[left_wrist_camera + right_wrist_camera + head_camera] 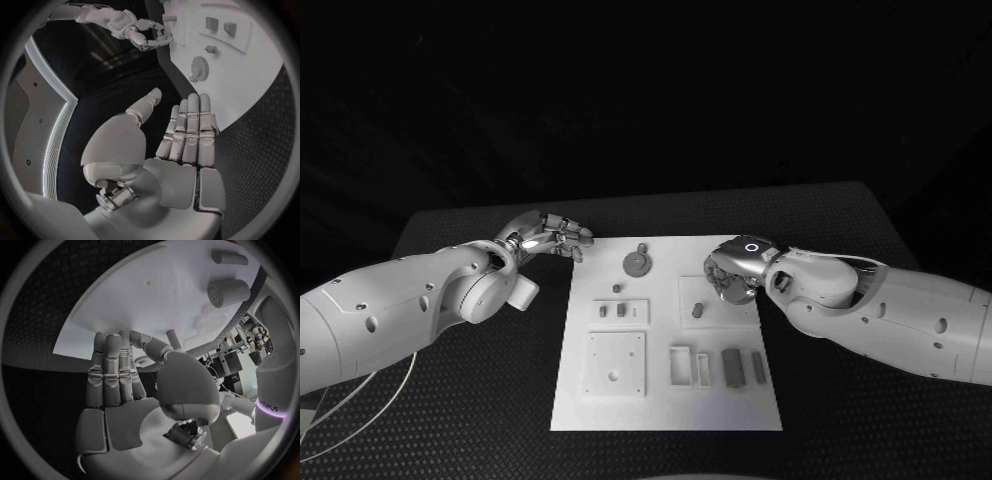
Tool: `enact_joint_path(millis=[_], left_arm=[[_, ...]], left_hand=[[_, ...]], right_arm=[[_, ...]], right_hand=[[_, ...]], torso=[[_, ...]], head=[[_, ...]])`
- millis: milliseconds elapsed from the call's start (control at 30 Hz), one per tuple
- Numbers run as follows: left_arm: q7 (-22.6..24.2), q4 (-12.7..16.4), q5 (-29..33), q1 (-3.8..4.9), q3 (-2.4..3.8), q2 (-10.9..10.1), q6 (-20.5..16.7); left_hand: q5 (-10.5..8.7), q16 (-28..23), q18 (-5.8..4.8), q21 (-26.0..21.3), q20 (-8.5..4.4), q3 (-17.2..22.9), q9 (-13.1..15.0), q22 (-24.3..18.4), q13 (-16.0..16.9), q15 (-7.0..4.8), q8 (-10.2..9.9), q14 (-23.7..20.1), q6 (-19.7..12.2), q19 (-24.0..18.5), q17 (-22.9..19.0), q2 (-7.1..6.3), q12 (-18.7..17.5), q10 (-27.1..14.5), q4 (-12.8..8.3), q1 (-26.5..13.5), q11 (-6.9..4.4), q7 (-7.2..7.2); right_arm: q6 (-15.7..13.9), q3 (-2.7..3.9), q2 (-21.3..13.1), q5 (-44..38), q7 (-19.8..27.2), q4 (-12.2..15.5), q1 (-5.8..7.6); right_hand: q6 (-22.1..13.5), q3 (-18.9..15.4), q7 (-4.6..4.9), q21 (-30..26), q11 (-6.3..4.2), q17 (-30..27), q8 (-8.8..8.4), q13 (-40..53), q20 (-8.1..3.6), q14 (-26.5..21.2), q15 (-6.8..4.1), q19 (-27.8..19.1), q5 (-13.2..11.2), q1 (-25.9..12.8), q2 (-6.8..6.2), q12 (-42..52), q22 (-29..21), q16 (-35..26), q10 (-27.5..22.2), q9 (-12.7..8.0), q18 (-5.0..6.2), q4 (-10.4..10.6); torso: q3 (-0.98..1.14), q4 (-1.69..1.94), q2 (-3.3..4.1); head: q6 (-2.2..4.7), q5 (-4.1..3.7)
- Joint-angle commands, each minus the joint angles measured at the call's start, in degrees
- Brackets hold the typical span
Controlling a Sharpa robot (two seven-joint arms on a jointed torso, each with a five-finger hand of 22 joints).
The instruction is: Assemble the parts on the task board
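The white task board (668, 395) lies in the middle of the table. A round grey part (636, 263) lies near its far edge, with small grey parts (620, 311) in a raised block below it. A dark rectangular part (730, 366) and a slim one (759, 366) lie near the right edge. My left hand (553, 237) hovers off the board's far left corner, its fingers partly curled and close together, holding nothing. My right hand (733, 272) hangs over the board's far right area, palm bare (125, 385). The round part (199, 66) lies ahead of the left fingers.
The board rests on a black textured mat (473, 400). A square plate (616, 362) and an open frame (681, 365) sit on the board's near half. Two cylindrical pieces (228, 292) lie on the board nearer to me than my right hand.
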Motion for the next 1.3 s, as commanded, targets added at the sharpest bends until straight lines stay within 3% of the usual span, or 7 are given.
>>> enact_joint_path(millis=[33, 133, 233, 467, 800, 1033, 1300], left_arm=[[0.3, 0.07, 0.37, 0.06, 0.04, 0.07, 0.14], [0.2, 0.08, 0.37, 0.06, 0.04, 0.07, 0.24], [0.1, 0.12, 0.37, 0.06, 0.04, 0.06, 0.39], [-0.01, 0.11, 0.37, 0.06, 0.04, 0.03, 0.43], [-0.14, 0.12, 0.37, 0.06, 0.03, 0.01, 0.55], [-0.13, 0.14, 0.37, 0.06, 0.03, -0.02, 0.61], [-0.18, 0.13, 0.37, 0.06, 0.03, -0.13, 0.55]], left_hand=[[-0.32, -0.38, 0.61, 0.09, 0.21, -0.4, -0.08, -0.06, -0.06, 0.44, 0.33, 0.05, -0.19, -0.35, 0.09, 0.11, -0.14, -0.38, 0.02, -0.34, 0.06, 0.09], [-0.32, -0.41, 0.61, 0.09, 0.21, -0.42, -0.08, -0.08, -0.07, 0.44, 0.33, 0.04, -0.2, -0.36, 0.11, 0.09, -0.14, -0.4, 0.02, -0.36, 0.06, 0.09], [-0.32, -0.44, 0.61, 0.09, 0.22, -0.43, -0.09, -0.1, -0.09, 0.45, 0.33, 0.04, -0.21, -0.36, 0.14, 0.07, -0.15, -0.42, 0.02, -0.37, 0.07, 0.1], [-0.32, -0.53, 0.6, 0.08, 0.23, -0.47, -0.1, -0.17, -0.15, 0.46, 0.34, 0.02, -0.23, -0.39, 0.22, 0.03, -0.17, -0.54, 0.03, -0.41, 0.12, 0.1], [-0.32, -0.6, 0.6, 0.08, 0.23, -0.49, -0.1, -0.22, -0.19, 0.47, 0.36, 0.01, -0.24, -0.41, 0.28, 0.03, -0.17, -0.59, 0.03, -0.43, 0.14, 0.1], [-0.31, -0.63, 0.6, 0.08, 0.23, -0.49, -0.1, -0.24, -0.21, 0.47, 0.37, 0.02, -0.24, -0.41, 0.31, 0.04, -0.16, -0.6, 0.03, -0.42, 0.14, 0.1], [-0.31, -0.65, 0.61, 0.1, 0.23, -0.48, -0.1, -0.28, -0.23, 0.47, 0.4, 0.04, -0.21, -0.4, 0.36, 0.07, -0.14, -0.6, 0.02, -0.39, 0.14, 0.09]], right_arm=[[2.5, -0.33, -0.29, 2.02, -0.09, -0.7, -0.4], [3.28, -0.33, -0.28, 2.8, -0.12, -0.97, -0.39], [3.71, -0.33, -0.29, 2.88, -0.2, -1.12, -0.39], [3.26, -0.33, -0.37, 2.92, -0.44, -1.1, -0.39], [2.66, -0.34, -0.59, 2.78, 0.01, -0.54, -0.39], [0.04, -0.35, -0.56, 0.78, 0.3, -0.1, -0.4], [-3.75, -0.37, -1.14, -0.04, 0.92, 0.49, -0.42]], right_hand=[[1.8, 0.96, -1.69, 0.07, 0.08, 0.07, 0.01, 0.2, 0.11, -0.04, -0.13, 0.28, 0.14, -0.2, 0.14, -0.49, 1.14, 0.38, 0.13, 0.19, 0.35, 0.55], [0.35, 1.08, -1.04, -0.23, 0.74, -0.07, -0.92, 0.32, 0.29, -0.4, 0.41, -0.21, 0.13, -0.94, -0.72, -1.76, 1.14, 0.16, -1.56, 0.22, 0.35, 0.99], [-0.88, 1.04, -0.41, -0.92, 2.61, -0.32, -1.94, -0.72, 0.84, -2.09, 2.04, -1.77, 0.1, -1.56, -3.05, -5.12, 1.21, -0.58, -6.36, 0.03, 0.25, 1.63], [-2.95, 0.89, 0.55, -0.92, 4.2, -0.16, -3.74, -2.27, 1.32, -3.52, 3.44, -2.96, 0.05, -0.75, -6.17, -8.21, 1.39, -0.57, -9.96, -0.91, 0.33, 2.34], [-3.72, 0.39, 0.97, -0.5, 4.66, 0.01, -4.49, -3.0, 1.59, -4.42, 3.89, -3.69, 0.01, 0.16, -8.06, -9.06, 1.46, -0.35, -10.44, -1.53, 0.35, 2.18], [-3.24, 0.05, 0.85, -0.18, 4.5, 0.07, -4.31, -2.98, 1.66, -4.65, 3.76, -3.89, 0.01, 0.36, -8.75, -8.89, 1.48, -0.19, -9.9, -1.56, 0.35, 2.19], [-2.77, -1.3, 0.56, 0.89, 4.61, 0.32, -4.38, -3.13, 1.9, -6.17, 3.9, -5.12, -0.07, -0.2, -11.14, -9.19, 1.55, 0.22, -10.04, -1.94, 0.31, 4.02]], torso=[[0.0, -0.01, 0.02], [0.0, -0.08, 0.01], [0.0, -0.05, 0.02], [-0.02, -0.03, 0.01], [-0.03, -0.01, 0.02], [-0.03, -0.02, 0.04], [-0.02, 0.02, 0.02]], head=[[-0.02, -0.05], [-0.05, -0.1], [-0.12, -0.15], [-0.16, -0.18], [-0.22, -0.23], [-0.32, -0.25], [-0.3, -0.34]])
